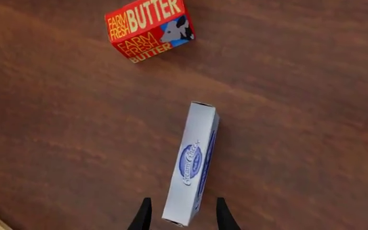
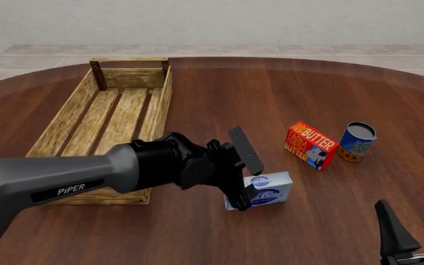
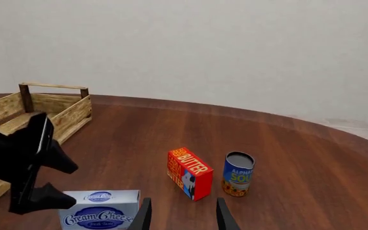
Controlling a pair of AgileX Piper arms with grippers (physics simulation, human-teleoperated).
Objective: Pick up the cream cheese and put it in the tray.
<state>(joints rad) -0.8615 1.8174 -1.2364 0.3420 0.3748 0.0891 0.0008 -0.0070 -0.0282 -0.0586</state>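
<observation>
Left pincer (image 2: pixel 243 185) spread apart around the cream cheese box (image 2: pixel 269 189), one fingertip on either side of the box's near end in the left wrist view (image 1: pixel 182 214), not yet pressed against it as far as can be told. Right pincer (image 2: pixel 417 223) likewise apart, gripping nothing, low at the near right of the front view, well away from everything else.

Dark brown round wooden surface (image 2: pixel 271 94) underneath it all.

Wooden slat tray (image 2: pixel 70 116) on the left side of the surface, long axis running away from the arms, bar handle raised at the far end, nothing seen lying inside. Left arm reaching across its near right corner.

Cream cheese box standing on a narrow edge on the surface, right of the tray and outside it, near the tray's near right corner, broad logo face toward the arms.

Red-orange "FARM FRESH BUTTER" box (image 2: pixel 311 145) farther right and a little beyond the cream cheese, apart from it.

Blue soup can (image 2: pixel 357 142) upright just right of the butter box, near but not touching.
</observation>
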